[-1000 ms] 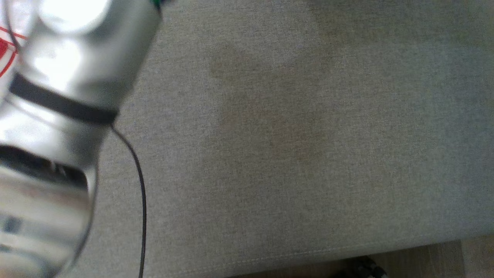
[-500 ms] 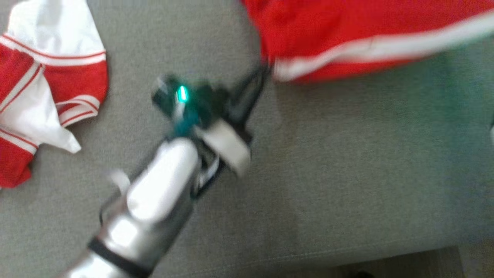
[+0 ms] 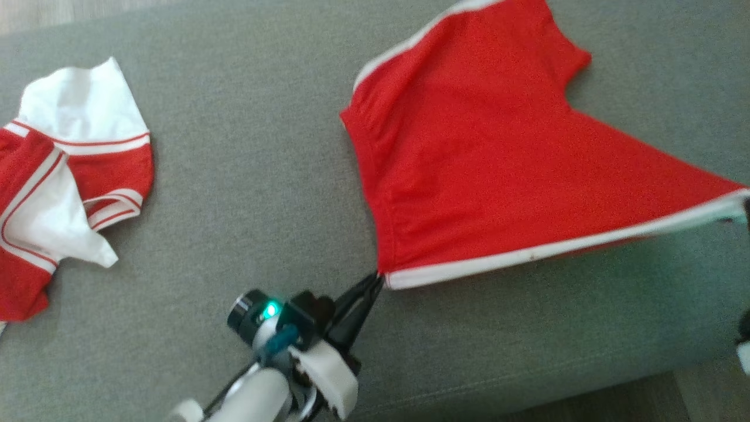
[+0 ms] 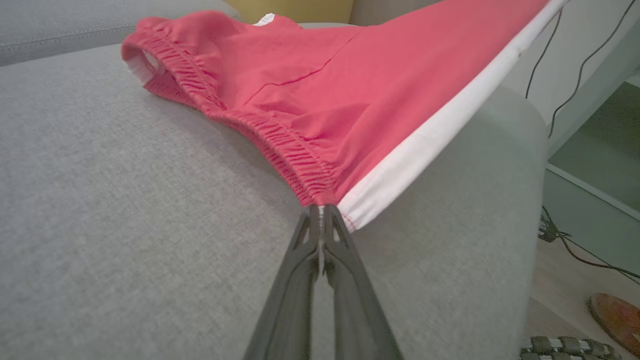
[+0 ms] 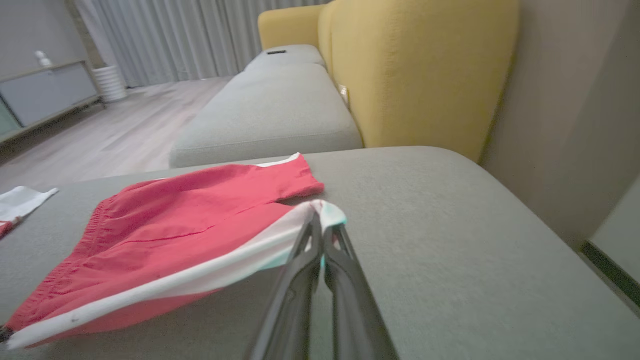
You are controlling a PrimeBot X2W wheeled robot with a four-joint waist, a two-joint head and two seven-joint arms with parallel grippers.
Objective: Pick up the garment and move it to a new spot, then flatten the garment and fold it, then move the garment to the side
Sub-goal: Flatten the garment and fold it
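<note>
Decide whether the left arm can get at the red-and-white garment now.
Probably not yet: the cushion toward the red-and-white garment is bare, but the left pincer is shut on the corner of the red shorts.

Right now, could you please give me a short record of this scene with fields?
Garment: red fabric shorts with white trim, far part on cushion, near white edge lifted taut
Left gripper: shut on waistband-end corner
Right gripper: shut on the edge's other end
Surface: grey fabric sofa cushion
Nearby: crumpled red-and-white garment, apart, to the left
</note>
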